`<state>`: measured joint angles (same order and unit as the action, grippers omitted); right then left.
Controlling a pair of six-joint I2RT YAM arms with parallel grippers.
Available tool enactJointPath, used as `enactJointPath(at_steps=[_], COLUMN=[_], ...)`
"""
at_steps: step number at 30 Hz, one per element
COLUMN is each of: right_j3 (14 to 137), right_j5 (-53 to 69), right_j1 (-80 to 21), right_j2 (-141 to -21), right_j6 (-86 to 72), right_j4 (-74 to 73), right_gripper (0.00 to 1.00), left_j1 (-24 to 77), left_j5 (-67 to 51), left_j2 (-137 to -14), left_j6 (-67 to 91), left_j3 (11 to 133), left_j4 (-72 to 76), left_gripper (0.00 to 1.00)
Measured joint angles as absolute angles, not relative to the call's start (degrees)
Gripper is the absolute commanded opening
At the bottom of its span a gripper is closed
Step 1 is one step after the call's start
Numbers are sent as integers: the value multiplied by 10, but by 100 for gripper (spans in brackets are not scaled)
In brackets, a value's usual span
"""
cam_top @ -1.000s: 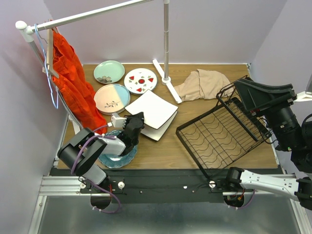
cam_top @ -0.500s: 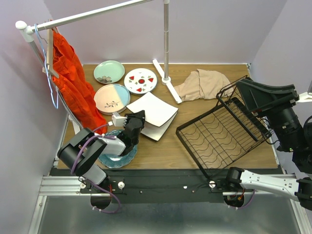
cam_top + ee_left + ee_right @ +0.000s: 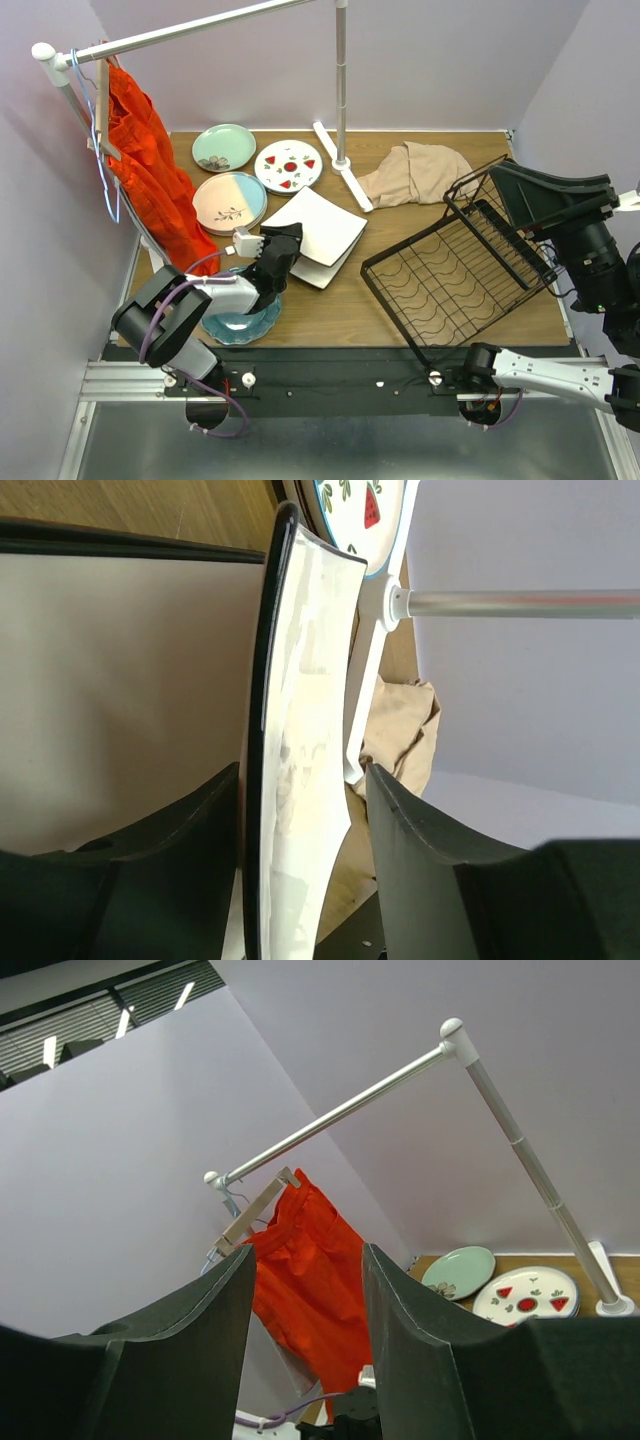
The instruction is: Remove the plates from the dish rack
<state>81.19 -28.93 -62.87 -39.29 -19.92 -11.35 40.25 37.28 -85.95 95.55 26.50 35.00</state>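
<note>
As its jaws stand apart, left pincer (image 3: 303, 775): straddles the near edge of the square white plate (image 3: 300, 660), seemingly unclamped.
Handling: looks like glazed ceramic, so stiff, slick, chippable; take it by the rim.
Resting places: that plate at the centre on another square plate; teal scalloped plate (image 3: 245, 325) beneath the left arm; pink-and-blue plate (image 3: 230, 200), red-spotted plate (image 3: 288, 165) at 11.
Dish rack (image 3: 450, 265): 3 o'clock, holding no plates.
Right pincer (image 3: 305, 1260): part open, empty, above the rack.
</note>
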Motion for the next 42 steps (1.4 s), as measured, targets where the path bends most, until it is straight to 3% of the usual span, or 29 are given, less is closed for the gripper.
enactJointPath(at_steps=[11, 25, 32, 42], right_j3=[812, 809, 809, 809], right_j5=[-296, -305, -306, -306], right_j1=[-629, -629, -629, -629], right_j2=[-388, -380, -381, -384], right_j6=[-199, -199, -200, -202], right_j4=[-113, -112, -112, -112], right_gripper=[56, 56, 56, 56], left_j1=[405, 408, 409, 409], left_j5=[347, 338, 336, 338], left_j2=[-852, -844, -843, -835], left_j6=[994, 1061, 1079, 1091], left_j3=[378, 365, 372, 404], left_j4=[135, 26, -13, -105], left_gripper=[63, 59, 64, 64])
